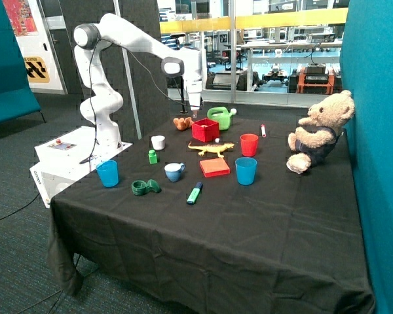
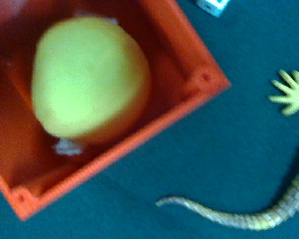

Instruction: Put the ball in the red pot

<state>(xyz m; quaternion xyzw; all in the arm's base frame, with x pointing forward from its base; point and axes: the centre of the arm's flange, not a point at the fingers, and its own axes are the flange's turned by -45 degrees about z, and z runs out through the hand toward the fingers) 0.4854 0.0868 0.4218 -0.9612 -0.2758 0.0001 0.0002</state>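
The pale yellow ball [image 2: 89, 79] fills much of the wrist view and rests inside the red pot [image 2: 184, 107]. Small pale bits of something in the pot show from under the ball at two opposite sides, and the gripper is open. In the outside view the gripper [image 1: 194, 114] points straight down just above the far edge of the red pot [image 1: 205, 130], which stands at the back middle of the black table. The ball itself does not show in the outside view.
A green watering can [image 1: 221, 118] and a brownish-orange lumpy toy [image 1: 181, 122] flank the pot. A yellow toy lizard [image 1: 211, 149] lies just in front of it, and its tail [image 2: 249, 216] shows in the wrist view. A red cup [image 1: 249, 144], flat red block [image 1: 214, 167], blue cups and a teddy bear [image 1: 318, 131] stand nearby.
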